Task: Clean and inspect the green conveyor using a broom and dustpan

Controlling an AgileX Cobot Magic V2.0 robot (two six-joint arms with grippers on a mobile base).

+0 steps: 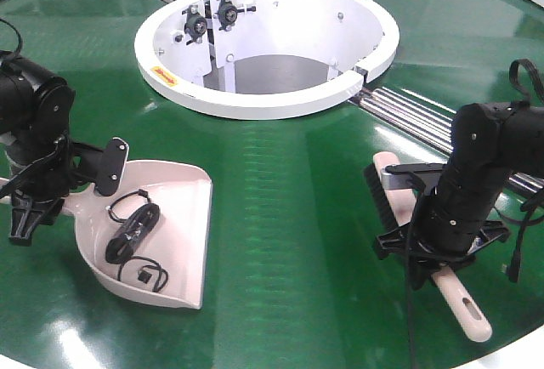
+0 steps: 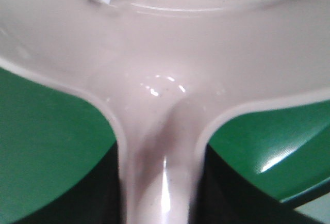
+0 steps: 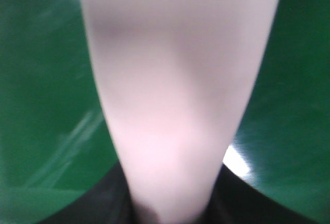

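Though white ring's (image 1: 255,101) orange stickers (image 1: 161,71) are illegible, left tool (image 2: 162,203) clamps dustpan (image 1: 170,207), right tool (image 3: 172,203) clamps broom (image 1: 466,308).

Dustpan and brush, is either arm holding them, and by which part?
Yes. The left end effector grips the dustpan by its handle, and the right end effector grips the brush partway along its handle.

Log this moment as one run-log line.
left gripper: shut on dustpan | dustpan: on conveyor, black cable inside | right gripper: shut on broom | broom: apart from dustpan
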